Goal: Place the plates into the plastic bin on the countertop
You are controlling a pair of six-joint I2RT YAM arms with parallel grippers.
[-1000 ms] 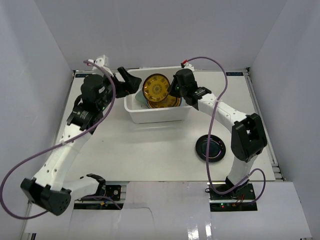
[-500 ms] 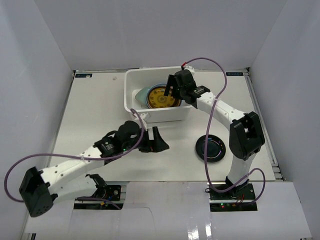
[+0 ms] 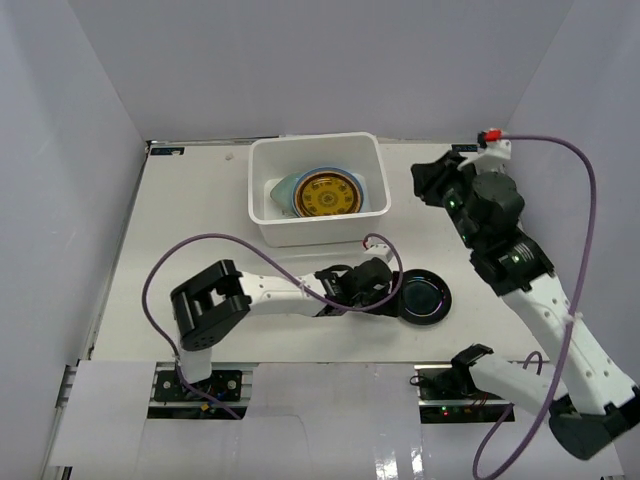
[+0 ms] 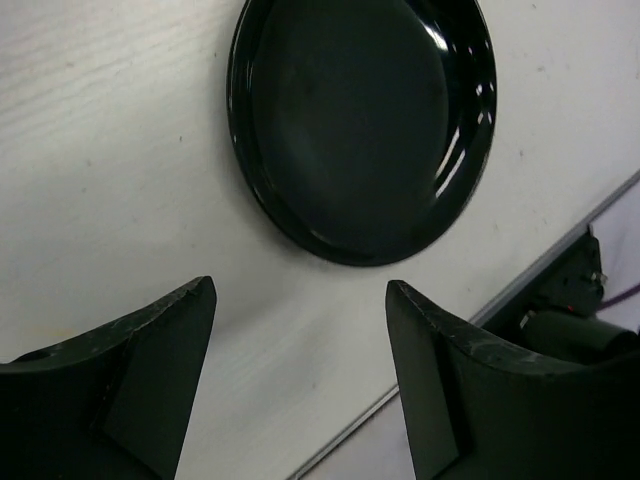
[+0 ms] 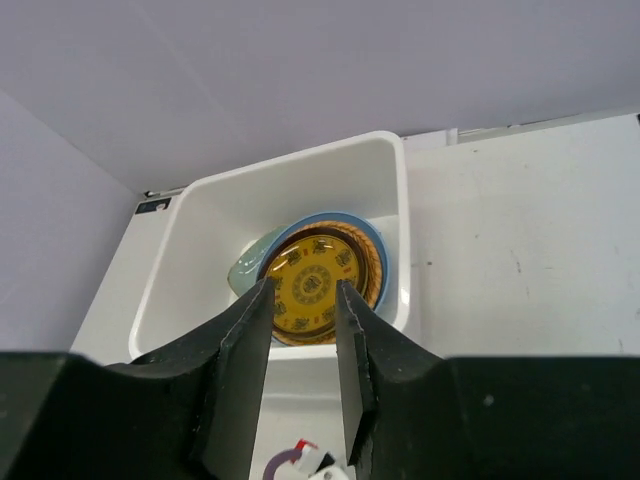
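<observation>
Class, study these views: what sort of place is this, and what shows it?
Likely a robot test cell, not a kitchen: plain grey walls box in a white table, two arms are mounted at its edge, with a bin and plates.

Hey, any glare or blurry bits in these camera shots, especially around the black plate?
Left wrist view: white glare streaks run along the right rim of the black plate, which is sharp, while the left gripper looks soft. Right wrist view: the plastic bin and gold-patterned plate are crisp, the right gripper dark and slightly blurred. Top view: even light, faint shadows.
</observation>
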